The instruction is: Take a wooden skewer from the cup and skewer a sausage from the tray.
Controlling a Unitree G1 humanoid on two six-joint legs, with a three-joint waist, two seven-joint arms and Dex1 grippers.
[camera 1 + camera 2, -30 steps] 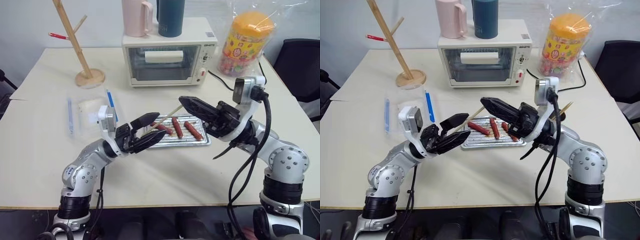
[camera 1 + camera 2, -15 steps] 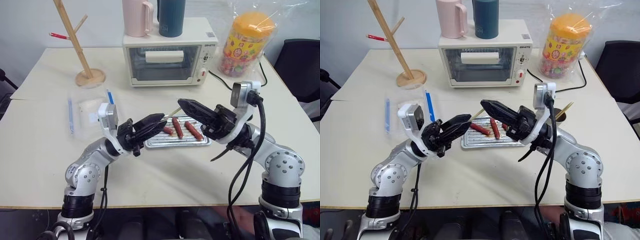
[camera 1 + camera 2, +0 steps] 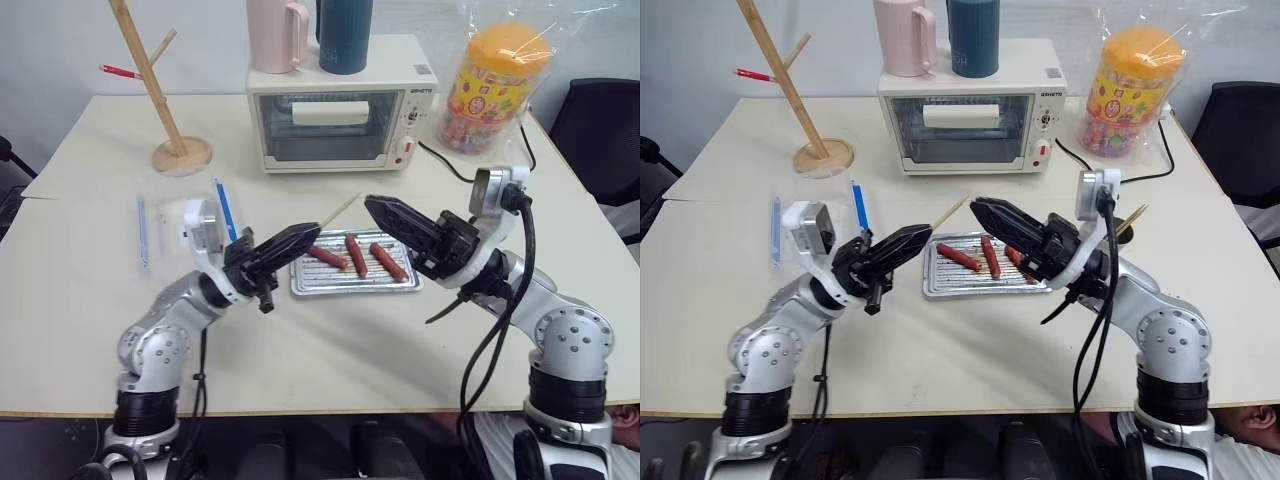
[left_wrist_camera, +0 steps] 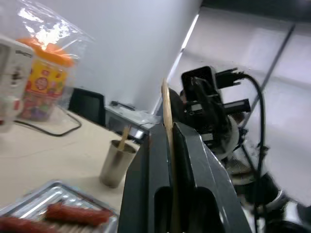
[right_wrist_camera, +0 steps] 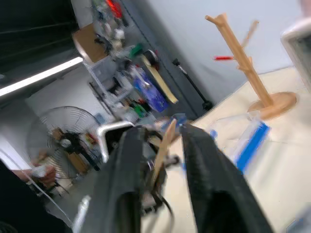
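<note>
My left gripper [image 3: 312,232] is shut on the low end of the wooden skewer [image 3: 338,211], which slants up and away over the far left corner of the tray [image 3: 355,287]. The skewer's far end lies by the tips of my right gripper [image 3: 376,208]. In the right wrist view the right fingers [image 5: 127,165] stand apart with the skewer [image 5: 163,143] loose between them, so that gripper is open. Three sausages [image 3: 354,254] lie in the tray. In the left wrist view the cup [image 4: 115,162] stands beyond the tray with another stick in it.
A toaster oven [image 3: 340,112] with a pink mug [image 3: 275,35] and a teal tumbler [image 3: 345,30] on top stands at the back. A wooden branched stand [image 3: 160,100] and a clear box with blue clips [image 3: 180,222] are on the left. A bagged snack jar [image 3: 495,85] is back right.
The left gripper has shut on the skewer and the right gripper has opened off it. The two hands have drawn only slightly apart, with the skewer staying in the left.
</note>
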